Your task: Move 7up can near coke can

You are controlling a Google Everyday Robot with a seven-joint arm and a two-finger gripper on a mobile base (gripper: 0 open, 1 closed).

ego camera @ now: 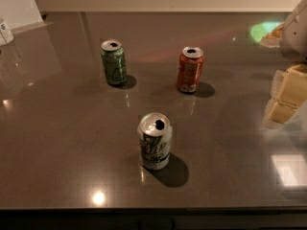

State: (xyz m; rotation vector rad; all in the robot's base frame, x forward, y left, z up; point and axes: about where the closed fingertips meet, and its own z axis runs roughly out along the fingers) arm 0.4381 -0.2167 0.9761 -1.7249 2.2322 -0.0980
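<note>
The 7up can (154, 141), silver-white with green lettering and an open silver top, stands upright near the front middle of the dark countertop. The coke can (190, 69), red-orange with a white patch low on its side, stands upright farther back and a little to the right. My gripper (285, 97) shows at the right edge of the camera view as pale yellow blocks under a grey arm part. It hangs above the counter, well to the right of both cans, and touches neither.
An all-green can (113, 62) stands upright at the back left, level with the coke can. A white container (5, 31) sits at the far left edge. The counter's front edge (153, 209) runs just below the 7up can. A wall runs along the back.
</note>
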